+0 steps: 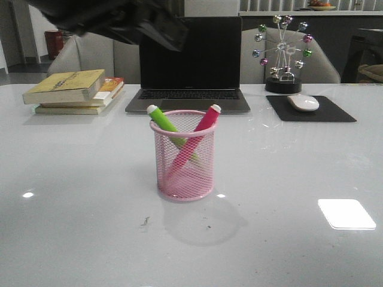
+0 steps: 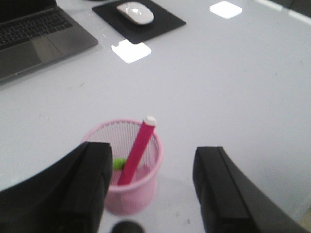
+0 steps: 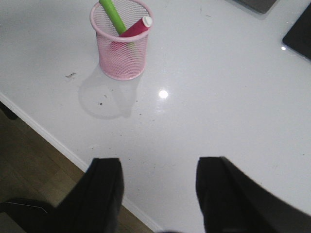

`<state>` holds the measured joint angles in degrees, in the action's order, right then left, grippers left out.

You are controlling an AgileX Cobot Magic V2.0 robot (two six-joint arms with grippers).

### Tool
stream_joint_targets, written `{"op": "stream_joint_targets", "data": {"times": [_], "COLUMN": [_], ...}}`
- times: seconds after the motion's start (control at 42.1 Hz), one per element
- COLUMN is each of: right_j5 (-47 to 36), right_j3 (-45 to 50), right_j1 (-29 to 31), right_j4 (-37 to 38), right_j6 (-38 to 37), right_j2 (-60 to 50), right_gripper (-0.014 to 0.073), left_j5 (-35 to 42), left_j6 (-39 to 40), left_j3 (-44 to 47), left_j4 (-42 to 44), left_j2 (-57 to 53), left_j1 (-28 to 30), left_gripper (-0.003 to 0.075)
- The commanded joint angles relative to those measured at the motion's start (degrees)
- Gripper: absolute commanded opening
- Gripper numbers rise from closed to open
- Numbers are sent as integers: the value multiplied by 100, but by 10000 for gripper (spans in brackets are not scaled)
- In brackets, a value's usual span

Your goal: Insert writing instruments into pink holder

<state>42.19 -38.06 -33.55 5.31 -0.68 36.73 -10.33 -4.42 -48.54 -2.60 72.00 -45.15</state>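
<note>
white table with the pink holder at frame centre; green marker and magenta marker lean crossed inside it. left gripper and right gripper both spread, empty. judged complete: withdraw upward, clear of the protruding tips.

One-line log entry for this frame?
lime green marker: in cup | magenta pink marker: in cup | round pink wire-mesh pen cup: upright | both jaws: open, empty

Two markers cross inside the holder — laptop behind it.
</note>
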Motion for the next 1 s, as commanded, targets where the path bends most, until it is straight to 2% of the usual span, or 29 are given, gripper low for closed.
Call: {"op": "stream_joint_targets", "data": {"times": [0.0, 0.142, 0.403, 0.783, 0.854, 0.973], "right_j5": [-369, -369, -369, -279, -272, -284], "right_j3": [-149, -149, -149, -145, -145, -145], "right_j1": [-1, -1, -1, -1, -1, -1], "right_j4": [41, 41, 41, 10, 10, -42], "right_j6": [68, 68, 68, 68, 68, -47], "right_j2": [-21, -21, -21, -21, -21, -21], "right_gripper": [460, 460, 460, 460, 460, 445], "left_j5": [-938, -2046, -3597, -3758, -3684, -3554], "left_j6": [6, 121, 1226, 1375, 1375, 1375], "left_j3": [-189, -189, -131, 530, 559, 559], "left_j4": [223, 436, 1332, 1401, 1401, 1401], "left_j2": [-846, -1663, -2602, -3140, -3140, -3140], "left_j1": [-48, -48, -48, -48, -48, -48], "left_gripper": [445, 445, 445, 442, 420, 321]}}
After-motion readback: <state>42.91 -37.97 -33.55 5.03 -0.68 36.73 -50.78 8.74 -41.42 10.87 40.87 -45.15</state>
